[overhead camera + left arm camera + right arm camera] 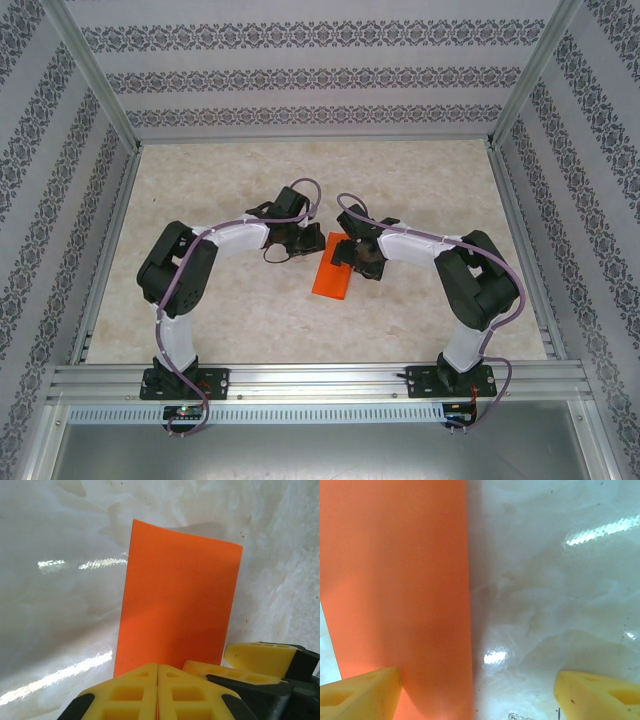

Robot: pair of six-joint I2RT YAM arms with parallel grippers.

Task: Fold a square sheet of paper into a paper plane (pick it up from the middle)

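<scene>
**Q:** Where is the paper now?

**A:** The orange paper (333, 277) sits mid-table (250, 190), between my two grippers. It shows as a narrow rectangle, not a square, so I judge one fold is in. The left gripper (157, 677) is shut but empty above the paper, with a sliver of orange showing between the pads. The right gripper (479, 680) stands spread, one finger over the paper and the other over bare table. Whether it touches, I cannot tell.

**Q:** How should I do this step well?

**A:** Set the left fingers firm on the paper as an anchor. Bring the right down square to the long edge so the layers don't skew.

**Q:** What do the views add?

**A:** Overhead gives the layout, but the arms hide the fingers. The left wrist shows the shut, empty fingers and the far edge lifting slightly, with a shadow under it. The right wrist shows the long edge running straight between its fingers
</scene>
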